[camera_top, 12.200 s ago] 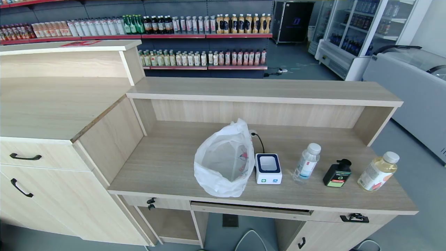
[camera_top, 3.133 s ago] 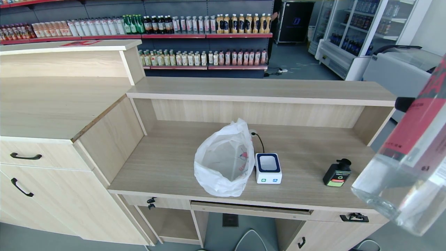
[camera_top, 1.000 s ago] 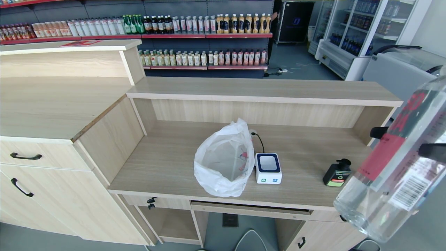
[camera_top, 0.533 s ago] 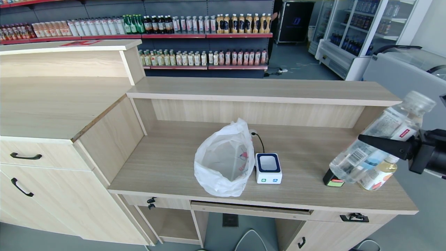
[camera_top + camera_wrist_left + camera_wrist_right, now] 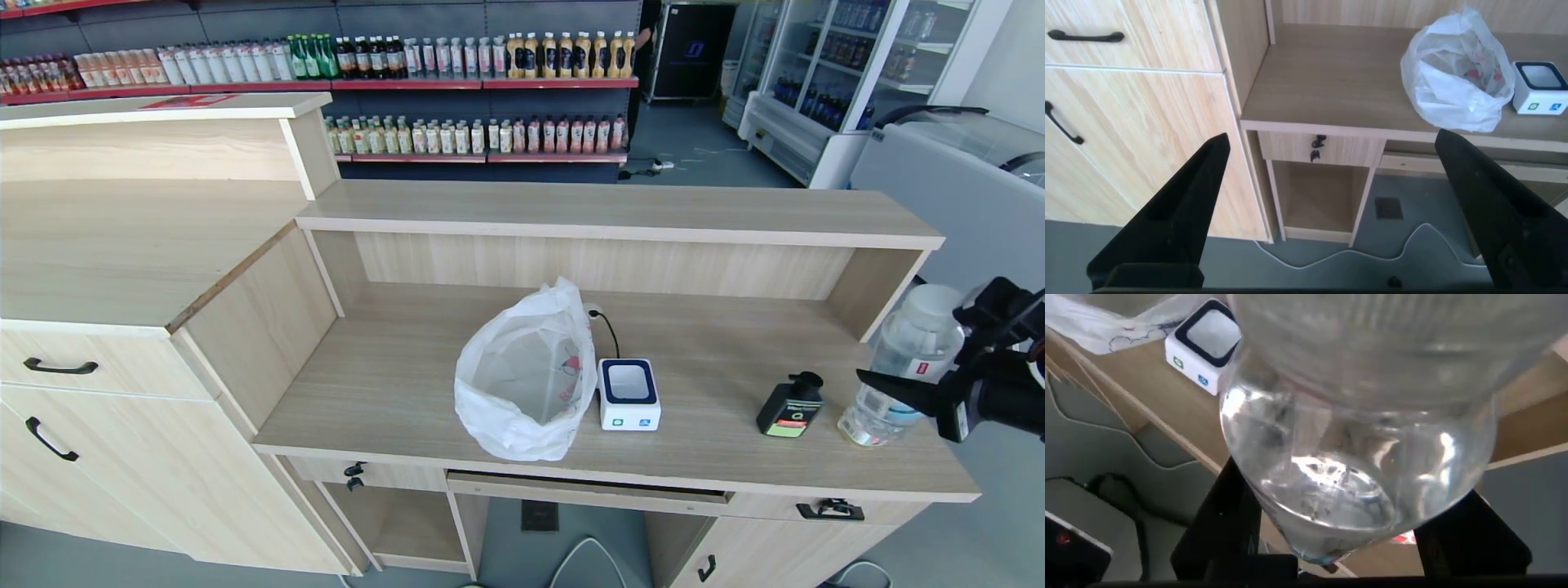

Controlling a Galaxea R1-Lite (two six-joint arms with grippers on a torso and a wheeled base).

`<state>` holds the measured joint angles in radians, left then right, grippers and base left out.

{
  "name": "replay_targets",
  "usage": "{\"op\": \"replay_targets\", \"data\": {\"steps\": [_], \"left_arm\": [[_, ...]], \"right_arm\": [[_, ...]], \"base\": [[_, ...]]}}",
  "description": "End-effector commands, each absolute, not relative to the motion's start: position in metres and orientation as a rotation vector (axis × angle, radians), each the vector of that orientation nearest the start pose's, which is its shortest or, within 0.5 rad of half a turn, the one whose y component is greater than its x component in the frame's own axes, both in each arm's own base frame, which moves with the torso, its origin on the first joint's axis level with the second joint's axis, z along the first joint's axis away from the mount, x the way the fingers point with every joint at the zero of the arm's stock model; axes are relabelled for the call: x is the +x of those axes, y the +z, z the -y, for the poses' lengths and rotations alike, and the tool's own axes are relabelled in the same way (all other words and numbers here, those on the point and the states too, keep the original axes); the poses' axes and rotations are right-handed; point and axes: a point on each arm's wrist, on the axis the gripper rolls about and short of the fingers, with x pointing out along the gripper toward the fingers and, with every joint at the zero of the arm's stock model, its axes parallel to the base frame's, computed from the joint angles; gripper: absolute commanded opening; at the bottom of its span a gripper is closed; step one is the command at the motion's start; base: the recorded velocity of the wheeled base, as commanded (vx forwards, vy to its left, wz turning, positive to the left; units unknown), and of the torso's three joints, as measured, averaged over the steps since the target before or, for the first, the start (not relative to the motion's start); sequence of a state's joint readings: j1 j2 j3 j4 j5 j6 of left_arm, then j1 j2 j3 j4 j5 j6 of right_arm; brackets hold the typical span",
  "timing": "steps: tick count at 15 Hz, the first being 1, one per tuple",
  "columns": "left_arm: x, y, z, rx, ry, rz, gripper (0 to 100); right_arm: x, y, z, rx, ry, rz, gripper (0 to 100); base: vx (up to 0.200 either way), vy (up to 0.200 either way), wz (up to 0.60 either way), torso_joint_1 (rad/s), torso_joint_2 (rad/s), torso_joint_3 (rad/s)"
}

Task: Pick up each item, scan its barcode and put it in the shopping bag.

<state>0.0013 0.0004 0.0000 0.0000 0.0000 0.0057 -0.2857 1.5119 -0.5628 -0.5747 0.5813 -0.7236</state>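
clear plastic water bottle [image 5: 890,392] is gripped round its middle by the right hand [image 5: 918,347] at the far right end of the desk [image 5: 392,384]. long axis close to upright, cap on top, leaning a little. cannot tell if its base touches the desk. the white scanner [image 5: 629,394] sits toward the robot's left of the bottle, window facing up, with the black pump bottle [image 5: 790,406] standing between them. the shopping bag [image 5: 522,376] is touching the scanner's left side, mouth open toward the robot. in the right wrist view the bottle [image 5: 1355,416] base hangs in front, with the scanner [image 5: 1204,343] off to one side. left hand [image 5: 1331,139] is spread wide and empty, low off the desk's front left, so the right arm is the one placed for the scan. judgement: next move carries the bottle leftward over the pump bottle, then tips it so the label faces the window.
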Motion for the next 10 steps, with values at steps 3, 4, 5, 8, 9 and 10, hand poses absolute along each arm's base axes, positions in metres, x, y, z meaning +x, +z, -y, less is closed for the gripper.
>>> {"op": "replay_targets", "data": {"steps": [3,4,5,8,9,10], "left_arm": [[-0.023,0.075,0.0,0.006,0.002,0.0,100],[-0.023,0.075,0.0,0.006,0.002,0.0,100],[-0.023,0.075,0.0,0.006,0.002,0.0,100],[-0.023,0.075,0.0,0.006,0.002,0.0,100],[-0.023,0.075,0.0,0.006,0.002,0.0,100],[-0.023,0.075,0.0,0.006,0.002,0.0,100]], "right_arm": [[0.239,0.163,0.074,-0.653,0.292,-0.269,0],[0.241,0.166,0.074,-0.691,0.286,-0.256,0],[0.242,0.169,0.075,-0.778,0.288,-0.232,0],[0.241,0.175,0.084,-0.893,0.254,-0.206,0],[0.243,0.177,0.084,-0.913,0.244,-0.181,0],[0.246,0.178,0.082,-0.926,0.242,-0.155,0]], "base": [[0.0,0.0,0.0,0.0,0.0,0.0],[0.0,0.0,0.0,0.0,0.0,0.0],[0.0,0.0,0.0,0.0,0.0,0.0],[0.0,0.0,0.2,0.002,0.0,-0.001],[0.0,0.0,0.6,-0.012,0.0,0.007],[0.0,0.0,0.6,0.002,0.0,0.002]]}}
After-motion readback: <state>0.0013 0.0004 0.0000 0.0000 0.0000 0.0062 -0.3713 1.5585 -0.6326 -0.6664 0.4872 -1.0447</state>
